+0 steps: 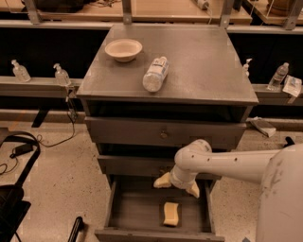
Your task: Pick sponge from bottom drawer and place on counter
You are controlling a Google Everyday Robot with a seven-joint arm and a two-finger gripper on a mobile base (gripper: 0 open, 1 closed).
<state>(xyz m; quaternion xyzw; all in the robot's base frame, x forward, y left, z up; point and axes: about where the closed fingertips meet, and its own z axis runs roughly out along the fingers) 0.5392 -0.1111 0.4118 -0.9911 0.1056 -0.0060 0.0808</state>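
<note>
- Claw [178, 185] hovering over bottom drawer [113, 208], fingers [163, 181] apart.
- Sponge [171, 213] lying at claw's 6 o'clock, not touching.
- Needing straight drop, fingers straddling sponge's narrow sides.

1. Light wooden bench tops [165, 12] run across 12 o'clock, dark recess beneath.
2. Grey ledge [33, 86] at 9 and 3 o'clock carries small clear bottles [61, 75].
3. Speckled floor [57, 179] at 8 o'clock, black cable [57, 140] lying on it.
4. Gripper [178, 185] at 6 o'clock.
</note>
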